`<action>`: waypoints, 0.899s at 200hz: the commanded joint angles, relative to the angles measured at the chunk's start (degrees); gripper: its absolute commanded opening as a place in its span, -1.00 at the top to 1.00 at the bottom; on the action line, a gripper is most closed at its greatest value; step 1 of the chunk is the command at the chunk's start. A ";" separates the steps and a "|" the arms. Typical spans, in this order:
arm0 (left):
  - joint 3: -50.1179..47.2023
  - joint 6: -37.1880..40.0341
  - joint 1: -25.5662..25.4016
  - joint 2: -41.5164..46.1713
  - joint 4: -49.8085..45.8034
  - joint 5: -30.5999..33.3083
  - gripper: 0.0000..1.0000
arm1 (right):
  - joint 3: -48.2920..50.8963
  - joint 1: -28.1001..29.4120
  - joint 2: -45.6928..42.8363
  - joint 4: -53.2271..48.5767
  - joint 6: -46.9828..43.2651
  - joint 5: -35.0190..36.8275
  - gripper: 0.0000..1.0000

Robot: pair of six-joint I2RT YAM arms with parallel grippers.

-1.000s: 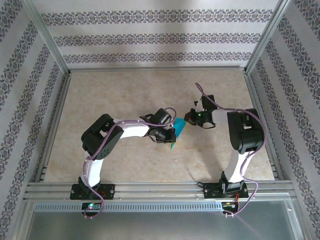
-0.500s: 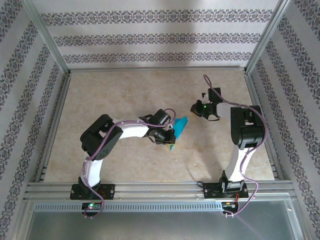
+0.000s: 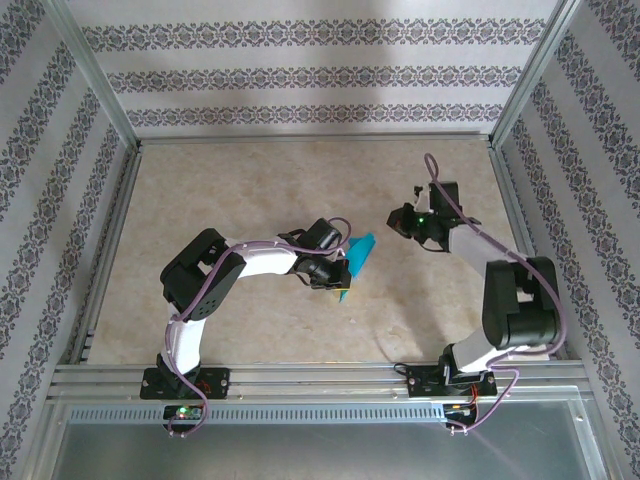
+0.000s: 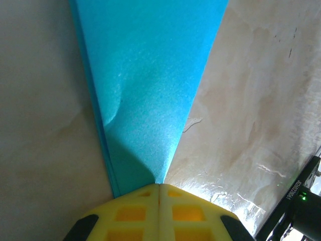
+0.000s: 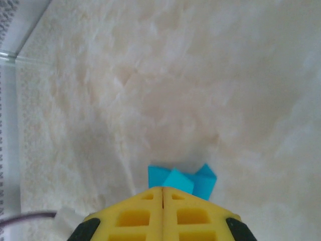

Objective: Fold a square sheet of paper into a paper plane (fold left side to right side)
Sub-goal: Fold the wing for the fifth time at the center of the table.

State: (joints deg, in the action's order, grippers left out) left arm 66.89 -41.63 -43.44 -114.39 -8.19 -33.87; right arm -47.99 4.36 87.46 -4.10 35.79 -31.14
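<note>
Centre frame, top view: left gripper (image 4: 159, 188) grasps the paper plane (image 3: 358, 252) by its narrow end; right gripper (image 5: 163, 190) clenched, well apart. I judge wing folds pending; next, I open the right jaws to regrasp.

**Table surface: condition as observed**

The table (image 3: 200, 190) is covered by a pale beige, marble-patterned top. A glossy sheen is seen on it in the left wrist view. Aluminium profiles bound it on the left, right and far sides, and a double rail (image 3: 310, 375) runs along the near edge. Two arm bases are bolted to that rail, one at the left (image 3: 185, 383) and one at the right (image 3: 448, 378). A teal-blue paper plane (image 3: 355, 262) is recorded just near of centre, slanted along a near-to-far line. It does not rest flat on the top. A few small dark marks (image 4: 292, 36) are noted on the surface.
</note>
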 commanded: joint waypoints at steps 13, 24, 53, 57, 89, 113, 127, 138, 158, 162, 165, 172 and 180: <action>-0.21 -0.11 -0.37 -1.01 -6.93 1.69 1.00 | 6.26 2.83 -5.81 -0.53 4.29 -1.97 1.00; -0.02 -0.10 -0.33 -1.13 -6.94 1.78 1.00 | 7.66 3.77 -7.35 -0.21 5.66 -2.15 1.00; 0.18 0.05 -0.33 -1.10 -7.14 2.05 1.00 | 9.75 6.41 -9.58 1.07 8.37 -1.72 1.00; 0.25 -0.02 -0.33 -1.11 -7.13 2.03 1.00 | 9.82 6.82 -9.59 1.14 8.59 -1.51 1.00; 0.30 -0.01 -0.33 -1.10 -7.20 2.05 1.00 | 9.41 10.27 -7.50 2.30 9.94 -0.60 1.00; 0.30 0.03 -0.33 -1.19 -7.20 2.02 1.00 | 8.88 12.69 -4.45 3.34 10.69 -0.13 1.00; 0.40 0.03 -0.33 -1.28 -7.11 1.96 1.00 | 8.55 13.79 -2.72 4.05 11.26 0.15 1.00; 0.44 0.04 -0.33 -1.28 -7.11 1.96 1.00 | 8.20 14.43 -1.54 4.18 11.53 0.40 1.00; 0.38 0.11 -0.33 -1.28 -7.17 1.86 1.00 | 7.93 15.41 0.73 4.91 12.10 0.77 1.00; 0.41 0.06 -0.33 -1.28 -7.16 1.87 1.00 | 7.84 15.56 1.15 5.02 12.20 0.65 1.00; 0.37 0.10 -0.35 -1.28 -7.12 1.85 1.00 | 7.78 15.71 1.48 5.06 12.33 0.64 1.00; 0.39 0.06 -0.33 -1.24 -7.19 1.86 1.00 | 7.67 16.04 2.20 5.28 12.38 0.55 1.00; 0.40 0.05 -0.33 -1.19 -7.17 1.87 1.00 | 7.65 16.40 2.75 5.48 12.59 0.55 1.00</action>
State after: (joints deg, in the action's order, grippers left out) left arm 67.53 -41.63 -43.44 -114.39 -9.87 -33.85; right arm -38.94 19.66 88.36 -0.25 47.03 -31.38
